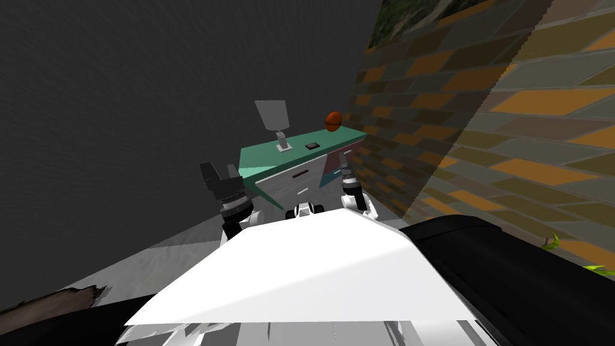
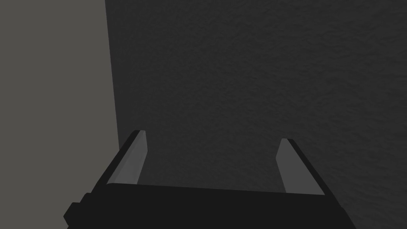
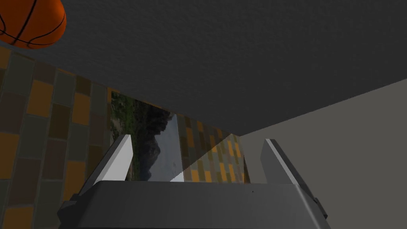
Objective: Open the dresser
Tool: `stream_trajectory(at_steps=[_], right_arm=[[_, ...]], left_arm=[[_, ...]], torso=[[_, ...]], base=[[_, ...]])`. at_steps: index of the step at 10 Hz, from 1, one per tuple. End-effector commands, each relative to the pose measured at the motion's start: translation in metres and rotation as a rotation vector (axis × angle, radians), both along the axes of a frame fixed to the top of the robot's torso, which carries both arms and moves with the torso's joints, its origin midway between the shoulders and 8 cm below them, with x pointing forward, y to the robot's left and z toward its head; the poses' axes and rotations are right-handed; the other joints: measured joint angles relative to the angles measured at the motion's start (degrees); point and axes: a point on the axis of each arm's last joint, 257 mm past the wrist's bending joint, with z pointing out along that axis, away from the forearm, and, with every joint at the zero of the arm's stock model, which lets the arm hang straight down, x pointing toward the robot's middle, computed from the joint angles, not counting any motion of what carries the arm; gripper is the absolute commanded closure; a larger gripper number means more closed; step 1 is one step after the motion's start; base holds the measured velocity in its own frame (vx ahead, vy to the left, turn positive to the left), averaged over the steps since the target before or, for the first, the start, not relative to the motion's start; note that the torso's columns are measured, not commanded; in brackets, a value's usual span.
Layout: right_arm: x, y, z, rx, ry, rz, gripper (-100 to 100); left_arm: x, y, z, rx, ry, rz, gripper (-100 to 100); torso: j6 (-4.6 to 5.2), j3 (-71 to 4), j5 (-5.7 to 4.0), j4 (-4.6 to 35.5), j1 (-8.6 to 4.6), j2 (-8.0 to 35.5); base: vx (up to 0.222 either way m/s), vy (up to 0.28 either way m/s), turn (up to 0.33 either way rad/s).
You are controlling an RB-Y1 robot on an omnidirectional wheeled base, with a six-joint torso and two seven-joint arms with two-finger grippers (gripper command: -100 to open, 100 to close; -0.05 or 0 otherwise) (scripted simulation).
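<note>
So this is the approach stage, nothing grabbed yet. The dresser (image 1: 270, 159) sits at the far end of the room against the tiled wall on the right, with a basketball (image 1: 333, 120) on its far right corner. The drawers look shut to me.

The right gripper (image 1: 344, 160) is still short of the dresser, to the right of the grey drawer fronts, fingers spread wide and empty, but it's aimed up at the wall. The left gripper (image 1: 220, 173) hangs off to the left, also wide open and empty.

My guess for the next move: tip the right one down onto the dark handle (image 1: 299, 175), straddle it, pinch, then pull.

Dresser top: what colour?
Teal green dresser top, grey drawer fronts below; shows best in the head view.
</note>
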Motion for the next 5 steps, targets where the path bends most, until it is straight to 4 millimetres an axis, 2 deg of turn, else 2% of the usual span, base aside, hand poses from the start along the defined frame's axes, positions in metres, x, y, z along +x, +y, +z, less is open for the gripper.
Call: stream_trajectory(at_steps=[1,5], right_arm=[[0.005,0.002,-0.007,-0.099,0.002,-0.040,-100],[0.013,0.006,-0.020,-0.251,0.006,-0.093,-100]], left_arm=[[0.000,0.000,0.000,0.000,0.000,0.000,0],[0.000,0.000,0.000,0.000,0.000,0.000,0]], torso=[[0.01,-0.01,-0.01,0.00,-0.01,-0.02],[0.00,0.03,0.00,0.01,-0.02,0.05]], base=[[0.030,0.010,-0.028],[0.020,0.016,-0.030]])
